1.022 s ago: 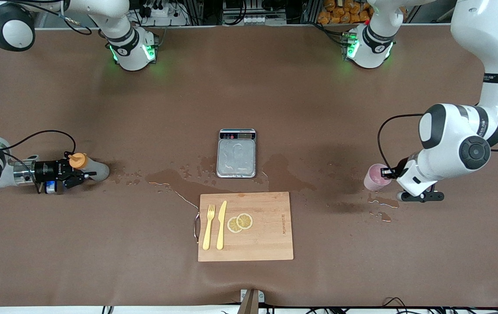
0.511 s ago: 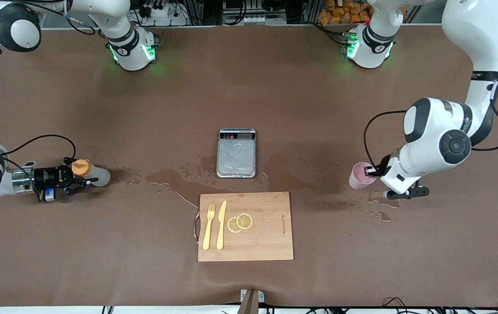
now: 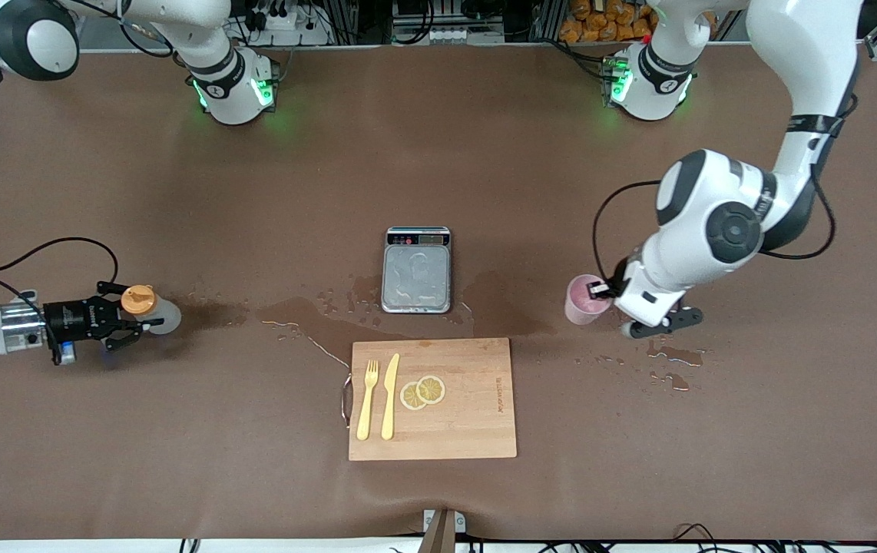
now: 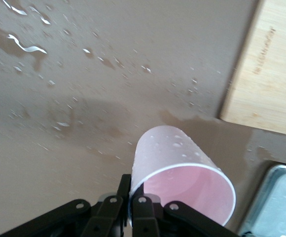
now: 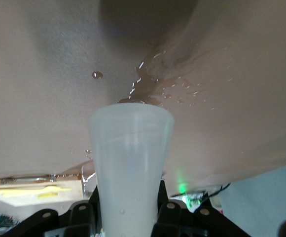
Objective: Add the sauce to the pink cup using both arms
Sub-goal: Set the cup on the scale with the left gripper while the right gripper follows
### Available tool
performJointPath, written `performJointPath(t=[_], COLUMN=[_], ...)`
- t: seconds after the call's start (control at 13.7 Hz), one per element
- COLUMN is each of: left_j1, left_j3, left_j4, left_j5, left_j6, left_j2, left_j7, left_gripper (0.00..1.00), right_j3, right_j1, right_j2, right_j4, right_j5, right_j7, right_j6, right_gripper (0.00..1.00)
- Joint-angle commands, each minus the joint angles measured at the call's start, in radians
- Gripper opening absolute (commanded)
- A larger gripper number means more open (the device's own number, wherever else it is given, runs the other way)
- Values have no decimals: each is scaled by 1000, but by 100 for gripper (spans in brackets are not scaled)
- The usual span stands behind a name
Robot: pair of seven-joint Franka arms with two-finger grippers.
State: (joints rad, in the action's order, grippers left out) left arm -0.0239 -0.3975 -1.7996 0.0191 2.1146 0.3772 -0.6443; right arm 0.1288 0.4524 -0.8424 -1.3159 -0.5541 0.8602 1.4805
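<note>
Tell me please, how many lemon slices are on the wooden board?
2. Both lemon slices lie on the cutting board beside the yellow knife, overlapping: one partly covers the other. I see none elsewhere.

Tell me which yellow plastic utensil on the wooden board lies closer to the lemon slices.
The yellow plastic knife: it lies between the pronged yellow plastic fork and the lemon slices on the wooden cutting board.

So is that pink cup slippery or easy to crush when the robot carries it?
Probably light: the left tool holds the pink cup by its rim alone. Droplets on its wall suggest slipperiness. Thin plastic might flex.
</note>
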Motion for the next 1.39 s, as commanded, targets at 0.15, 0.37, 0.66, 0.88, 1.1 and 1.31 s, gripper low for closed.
performJointPath(t=[0.15,0.37,0.66,0.88,1.1,1.31], left_j1=[-143,-227,-309,-356,-407,-433], left_j3=[3,9,13,17,23,25], left_j4=[95,152,215,249,299,318], left_j5=[2,2,-5,-7,-59,-103], left_j6=[-21,-18,-12,1,56,102], left_j2=[61,118,186,227,282,316], left_j7=[-221,-334,-431,-472,-569,-598], left_gripper=[0,0,0,0,0,0], right_j3=[-11,-9,-11,-8,-9,-9], right_j1=[-73,-135,-193,-241,-294,-362], right_j2=[86,152,196,223,268,296], right_j4=[27,23,17,15,-38,-69], right_j5=[95,204,238,266,276,324], right_j7=[109,169,292,400,502,609], right_j6=[-6,45,75,78,133,146], right_gripper=[44,44,44,48,48,47])
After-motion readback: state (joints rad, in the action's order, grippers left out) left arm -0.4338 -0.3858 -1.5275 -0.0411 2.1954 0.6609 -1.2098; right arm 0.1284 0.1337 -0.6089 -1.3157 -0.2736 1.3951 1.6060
